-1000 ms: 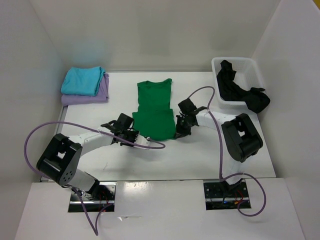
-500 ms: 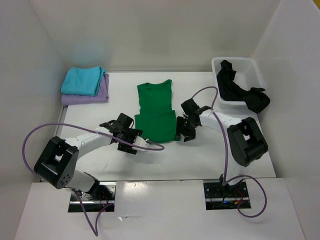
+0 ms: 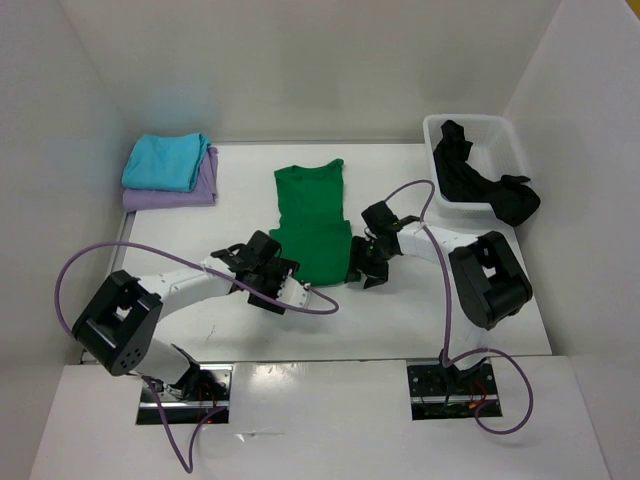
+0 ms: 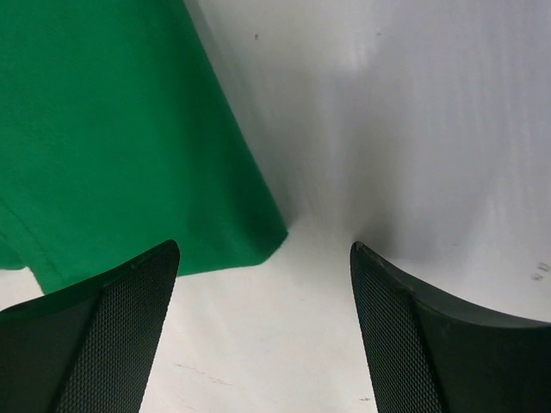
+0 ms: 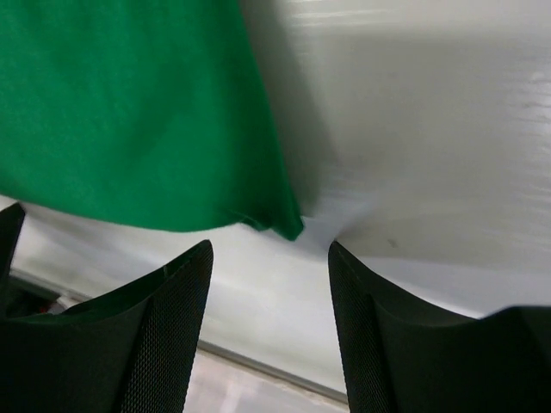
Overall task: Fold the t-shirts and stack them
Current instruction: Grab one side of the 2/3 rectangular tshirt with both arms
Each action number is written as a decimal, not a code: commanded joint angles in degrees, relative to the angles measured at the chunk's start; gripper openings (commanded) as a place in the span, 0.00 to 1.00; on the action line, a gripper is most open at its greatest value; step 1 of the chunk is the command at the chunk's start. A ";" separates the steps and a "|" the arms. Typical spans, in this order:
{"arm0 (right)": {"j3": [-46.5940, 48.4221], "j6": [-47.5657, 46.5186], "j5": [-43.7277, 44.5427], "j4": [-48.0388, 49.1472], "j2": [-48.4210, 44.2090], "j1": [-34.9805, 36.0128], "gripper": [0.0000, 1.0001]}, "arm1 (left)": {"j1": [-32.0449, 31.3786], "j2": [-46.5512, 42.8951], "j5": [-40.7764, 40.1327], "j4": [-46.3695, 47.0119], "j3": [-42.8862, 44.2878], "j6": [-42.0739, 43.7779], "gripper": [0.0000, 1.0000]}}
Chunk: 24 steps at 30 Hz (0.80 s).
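Observation:
A bright green t-shirt (image 3: 310, 222) lies flat mid-table, neck toward the far wall. My left gripper (image 3: 280, 278) is open just off its near left corner; the left wrist view shows that green corner (image 4: 129, 146) beyond the left gripper (image 4: 263, 258), with bare table between the fingers. My right gripper (image 3: 360, 266) is open off the near right corner; in the right wrist view the hem (image 5: 138, 112) lies ahead of the right gripper (image 5: 269, 258), which holds nothing. A folded turquoise t-shirt (image 3: 165, 160) rests on a folded lavender one (image 3: 175, 193). The black t-shirt (image 3: 478, 178) hangs out of the bin.
The white plastic bin (image 3: 432, 128) stands at the back right corner, against the right wall. White walls close in the table on three sides. Purple cables loop from both arms over the near part of the table.
Both grippers have gone from shut to open, letting go of the green shirt's near corners. The left one has slid a little to the right and nearer; the shirt lies still.

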 commanded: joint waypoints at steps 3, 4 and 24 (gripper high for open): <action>-0.35 0.66 -1.64 4.90 2.74 -0.33 0.62 | 0.02 2.14 0.37 4.34 -0.03 1.18 0.84; -0.35 0.66 -1.65 4.90 2.75 -0.33 0.62 | 0.02 2.14 0.37 4.34 -0.03 1.70 0.82; -0.35 -0.40 -2.17 6.75 3.98 -2.53 0.02 | -0.59 4.78 1.16 6.02 -1.08 1.00 0.00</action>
